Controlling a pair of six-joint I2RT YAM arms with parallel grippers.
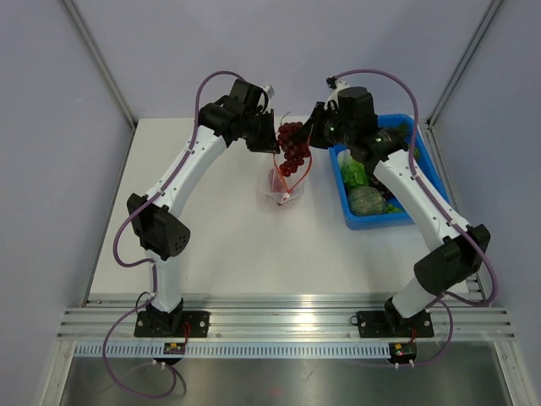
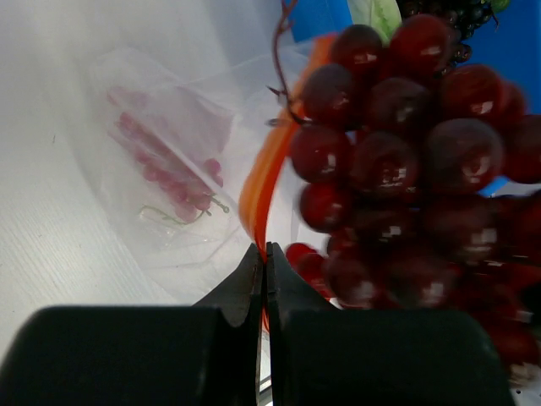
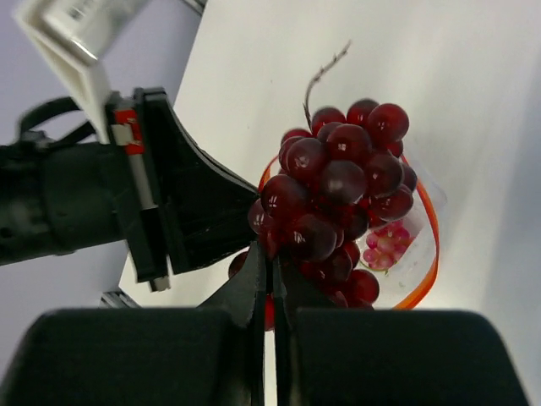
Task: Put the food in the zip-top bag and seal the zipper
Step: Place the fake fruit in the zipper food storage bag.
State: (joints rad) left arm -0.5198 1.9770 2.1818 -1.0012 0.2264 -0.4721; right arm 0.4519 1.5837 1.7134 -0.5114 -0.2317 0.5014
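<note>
Upper centre of the top view: bag point(image 1: 281, 188) hung mouth-up over the table point(image 1: 211, 245), grapes point(image 1: 292, 145) lodged in the mouth, only partly in. Long axis of the bunch running up and down that frame, stem toward the top edge, lower end sunk into the bag. Left gripper point(image 1: 269, 142) at the bunch's left, right gripper point(image 1: 314, 139) at its right, both at the rim.

From the left wrist, close in: left gripper point(image 2: 264, 258) pressed together on the zipper point(image 2: 269, 173), the orange strip rising from the tips toward upper centre. Grapes point(image 2: 406, 161) filling the right half, just beside the strip. Pink fruit point(image 2: 169, 173) blurred through clear plastic at left centre, low in the bag.

From the right wrist: right gripper point(image 3: 270, 275) likewise pinched tight, part of the grape bunch nipped between its tips. Shown whole here alone, the zipper point(image 3: 427, 245) spread into a round orange loop, grapes point(image 3: 338, 203) at its centre, stem aimed at the top of the frame, pink fruit point(image 3: 387, 244) glimpsed beneath. Left gripper point(image 3: 249, 207) black at left centre, touching the loop.

Shown from above: blue bin point(image 1: 372, 222) at right centre, greens point(image 1: 355, 173) inside, well apart from the bag.
</note>
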